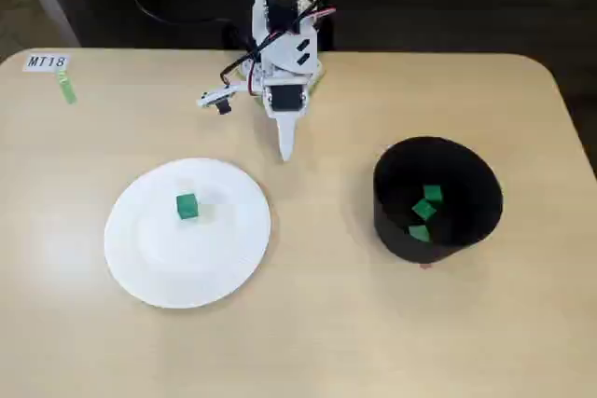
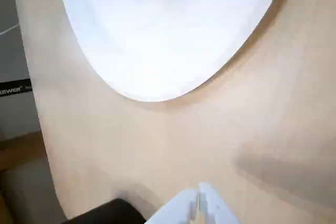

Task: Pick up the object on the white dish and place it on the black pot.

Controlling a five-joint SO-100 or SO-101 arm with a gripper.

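A small green cube (image 1: 187, 206) lies on the white dish (image 1: 149, 258) at the left of the fixed view. The black pot (image 1: 392, 216) stands at the right, with three green cubes (image 1: 425, 212) inside it. My gripper (image 1: 287, 148) is folded back near the arm's base at the table's far side, pointing down between dish and pot, its white fingers pressed together with nothing in them. In the wrist view the shut gripper (image 2: 199, 199) shows at the bottom edge, the dish rim (image 2: 157, 90) fills the top, and a bit of the pot (image 2: 105, 213) shows at the bottom left. The cube is outside that view.
A label reading MT18 (image 1: 47, 62) and a green strip (image 1: 67, 90) lie at the table's far left corner. Cables (image 1: 219, 100) hang beside the arm's base. The wooden table (image 1: 317, 323) ends at a rounded far right corner.
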